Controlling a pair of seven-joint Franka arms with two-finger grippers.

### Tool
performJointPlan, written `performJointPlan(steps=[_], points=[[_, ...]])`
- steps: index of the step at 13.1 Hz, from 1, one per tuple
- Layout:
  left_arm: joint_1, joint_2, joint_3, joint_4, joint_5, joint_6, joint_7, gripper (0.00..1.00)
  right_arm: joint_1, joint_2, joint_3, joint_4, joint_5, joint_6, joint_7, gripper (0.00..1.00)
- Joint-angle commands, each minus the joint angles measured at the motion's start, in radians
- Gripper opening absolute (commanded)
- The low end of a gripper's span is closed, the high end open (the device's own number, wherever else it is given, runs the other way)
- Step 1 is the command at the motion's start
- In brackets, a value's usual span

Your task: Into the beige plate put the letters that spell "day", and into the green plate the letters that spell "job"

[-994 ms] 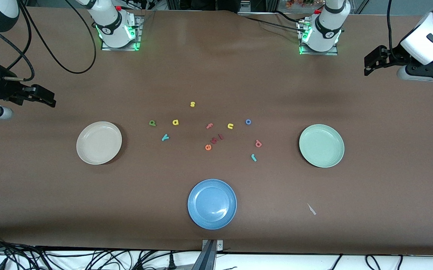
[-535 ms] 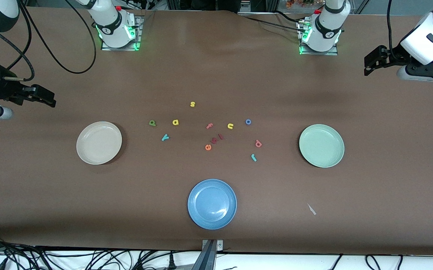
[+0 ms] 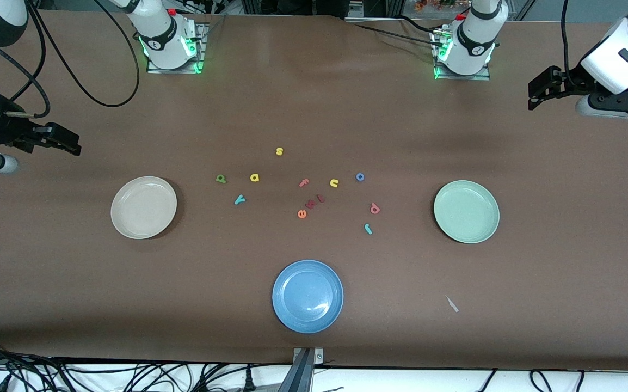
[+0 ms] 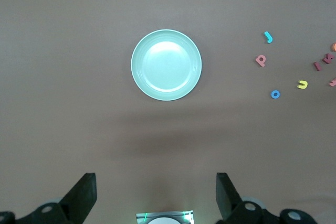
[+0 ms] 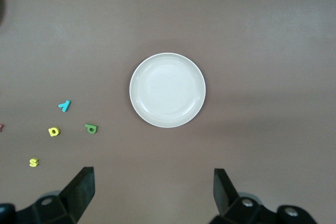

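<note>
Covering the whole table (image 3: 314, 98) is a brown mat, lightly rippled near the robot bases, with black cables trailing along the edge nearest the front camera and looping past the right arm's base.

Three plates sit on it, all bare. The beige plate (image 3: 143, 207) lies toward the right arm's end, the green plate (image 3: 466, 212) toward the left arm's end, and a blue plate (image 3: 307, 295) between them, nearer the camera.

Foam letters are scattered in the middle, none touching a plate. Closer to the beige plate are the green d (image 3: 221, 178), yellow a (image 3: 254, 177) and teal y (image 3: 239, 200). Closer to the green plate are the blue o (image 3: 359, 176), red b (image 3: 374, 208) and teal j (image 3: 368, 228). Between the groups lie a yellow s (image 3: 279, 151), pink f (image 3: 303, 183), yellow u (image 3: 334, 183) and orange e (image 3: 302, 214) (two small reddish letters beside the e are hard to read). A pale scrap (image 3: 451, 304) lies apart, nearer the camera.

Both arms wait. The left gripper (image 4: 156, 195) hangs over bare mat near the green plate, fingers spread wide and holding nothing; the right gripper (image 5: 153, 192) likewise near the beige plate.
</note>
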Motion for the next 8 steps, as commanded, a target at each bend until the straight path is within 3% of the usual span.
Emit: performJointPlan(steps=[1,8], points=[[0.005,-0.001,-0.001,0.016,-0.018,-0.019,0.018,1.00,0.019,0.005,0.000,0.013,-0.002,-0.027,0.011,1.00],[0.005,-0.001,-0.001,0.016,-0.016,-0.022,0.022,1.00,0.022,0.008,0.000,0.007,0.002,-0.029,0.008,1.00]])
